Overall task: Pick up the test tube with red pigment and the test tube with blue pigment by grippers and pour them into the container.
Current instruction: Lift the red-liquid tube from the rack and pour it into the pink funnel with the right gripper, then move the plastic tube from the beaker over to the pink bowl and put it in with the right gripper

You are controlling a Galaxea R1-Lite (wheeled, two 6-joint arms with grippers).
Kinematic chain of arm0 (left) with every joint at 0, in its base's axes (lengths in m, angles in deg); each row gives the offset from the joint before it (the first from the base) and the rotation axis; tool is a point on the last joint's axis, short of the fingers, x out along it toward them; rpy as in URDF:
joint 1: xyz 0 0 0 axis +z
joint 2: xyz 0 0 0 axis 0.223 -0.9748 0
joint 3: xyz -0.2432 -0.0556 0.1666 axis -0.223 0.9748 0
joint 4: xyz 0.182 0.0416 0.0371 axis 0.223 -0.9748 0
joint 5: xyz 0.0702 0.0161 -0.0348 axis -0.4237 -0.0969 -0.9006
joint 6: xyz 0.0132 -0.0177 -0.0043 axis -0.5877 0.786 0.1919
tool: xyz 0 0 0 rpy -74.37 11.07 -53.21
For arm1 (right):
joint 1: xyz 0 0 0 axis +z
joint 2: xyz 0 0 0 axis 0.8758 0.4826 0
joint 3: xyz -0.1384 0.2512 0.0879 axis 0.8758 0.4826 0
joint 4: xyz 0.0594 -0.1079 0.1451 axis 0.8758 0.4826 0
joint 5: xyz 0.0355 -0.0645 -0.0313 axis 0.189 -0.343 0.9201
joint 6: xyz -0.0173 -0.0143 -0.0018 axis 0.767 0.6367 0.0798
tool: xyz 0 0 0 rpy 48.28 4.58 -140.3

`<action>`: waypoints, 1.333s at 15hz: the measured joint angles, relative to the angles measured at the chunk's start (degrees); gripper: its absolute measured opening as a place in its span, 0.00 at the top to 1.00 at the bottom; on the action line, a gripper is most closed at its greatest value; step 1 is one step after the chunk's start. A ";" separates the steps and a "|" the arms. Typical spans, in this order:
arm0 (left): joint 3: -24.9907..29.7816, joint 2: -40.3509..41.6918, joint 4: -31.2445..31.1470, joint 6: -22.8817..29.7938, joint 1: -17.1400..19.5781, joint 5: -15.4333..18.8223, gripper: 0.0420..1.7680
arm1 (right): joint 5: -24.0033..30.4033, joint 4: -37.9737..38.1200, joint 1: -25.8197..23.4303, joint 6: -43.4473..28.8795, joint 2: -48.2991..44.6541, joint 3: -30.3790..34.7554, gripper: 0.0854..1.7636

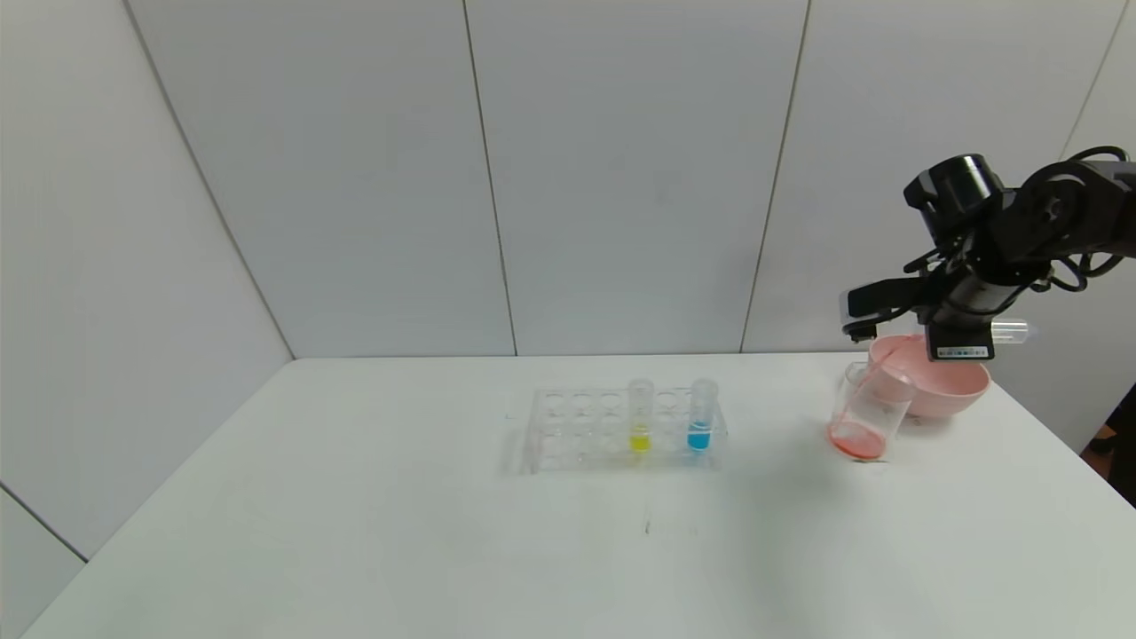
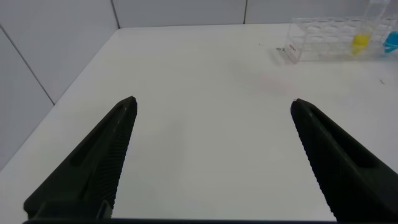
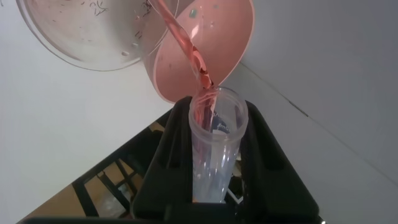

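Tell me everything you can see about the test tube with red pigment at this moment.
The test tube with red pigment is a small clear tube with a rimmed mouth. The right gripper has its jaws shut on it, above the container at the table's right side. It lies tipped about level, its round end sticking out beyond the gripper. A thin red stream runs from its mouth into the container, where red liquid has pooled. Little liquid shows inside the tube.
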State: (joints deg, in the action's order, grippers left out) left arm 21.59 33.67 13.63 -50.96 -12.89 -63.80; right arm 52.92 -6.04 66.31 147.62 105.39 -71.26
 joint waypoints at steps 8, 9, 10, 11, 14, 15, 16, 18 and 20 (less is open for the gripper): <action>0.00 0.00 -0.02 0.00 0.00 0.00 0.00 | -8.53 3.56 3.67 0.80 -0.60 0.00 0.75; 0.00 0.00 -0.02 0.00 0.00 0.00 0.00 | -10.09 4.27 3.97 0.79 -0.66 0.00 0.75; 0.00 0.00 -0.02 0.00 0.00 0.00 0.00 | -11.06 4.73 4.19 0.72 -0.71 0.00 0.75; 0.00 0.00 -0.02 0.00 0.00 0.00 0.00 | -11.24 4.82 4.33 0.69 -0.73 0.00 0.75; 0.00 0.00 0.00 0.00 0.00 0.00 0.00 | -11.33 4.84 4.58 0.72 -0.77 0.00 0.75; 0.00 0.00 -0.02 0.00 0.00 0.00 0.00 | -11.33 5.01 4.67 0.69 -0.77 0.00 0.75; 0.00 0.00 0.00 0.00 0.00 0.00 0.00 | -11.35 5.25 4.72 0.63 -0.79 0.00 0.75; 0.00 0.00 0.00 0.00 0.00 0.00 0.00 | -11.30 5.30 4.78 0.50 -0.96 0.00 0.75; 0.00 0.00 0.00 0.00 0.00 0.00 0.00 | -9.74 5.21 4.50 0.44 -1.67 0.00 0.75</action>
State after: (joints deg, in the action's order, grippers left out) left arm 21.59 33.67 13.63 -50.96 -12.89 -63.80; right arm 43.18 -0.83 70.81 148.06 103.72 -71.26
